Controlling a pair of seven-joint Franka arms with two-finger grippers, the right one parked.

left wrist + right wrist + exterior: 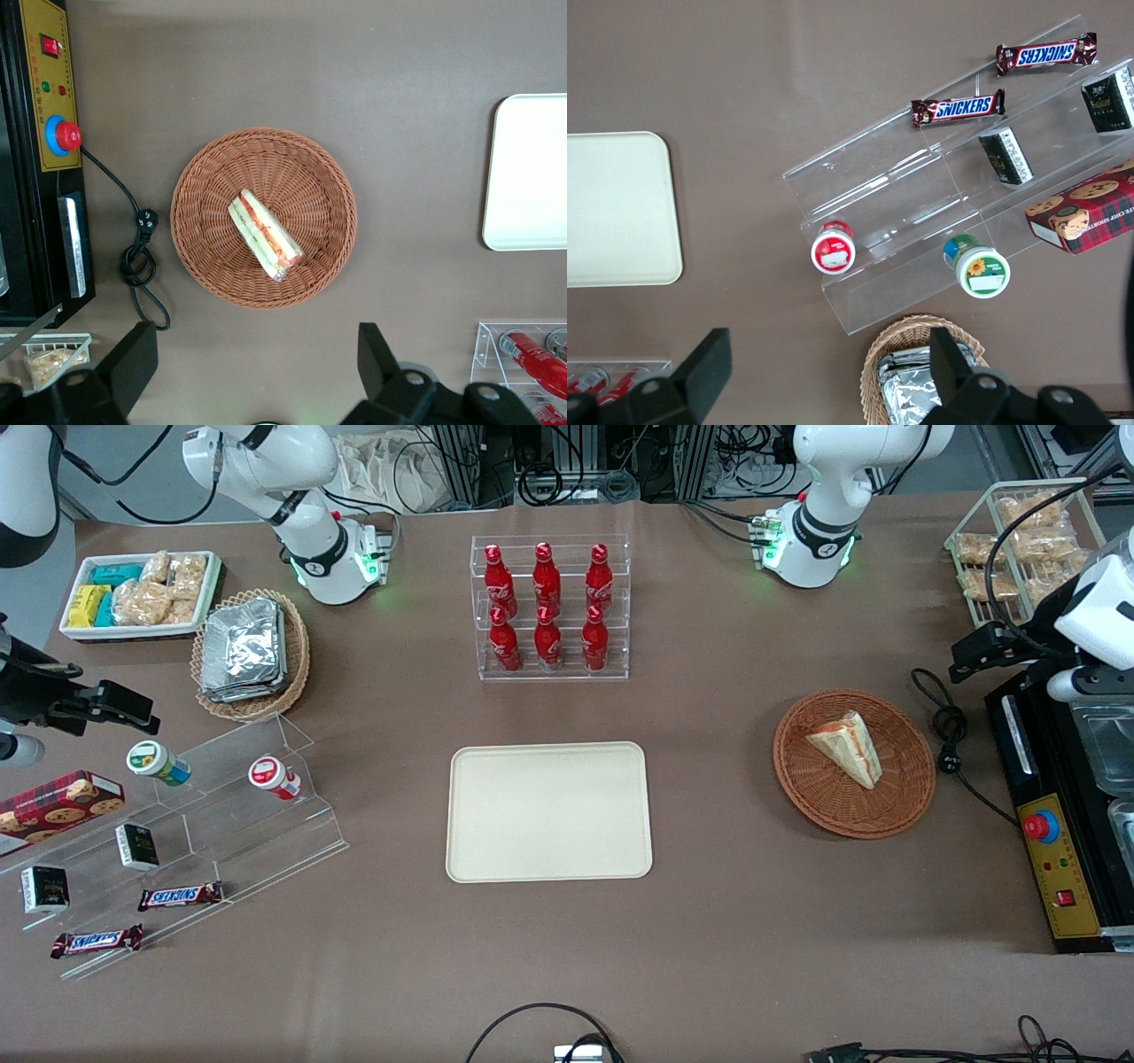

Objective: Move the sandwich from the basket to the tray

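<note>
Open hand [252,372] above basket [199,257] — sandwich [264,234] inside

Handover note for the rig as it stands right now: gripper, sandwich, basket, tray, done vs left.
Gripper: open, empty, hanging above the table beside the basket, not touching anything.
Sandwich: lying in the reddish-brown wicker basket, toward the working arm's end of the table.
Tray: mid-table, nearer the front camera than the rack of red bottles, nothing on it.
Done: nothing placed yet.
Left: descend over the sandwich, grasp, lift it out, carry to the tray, release.
</note>
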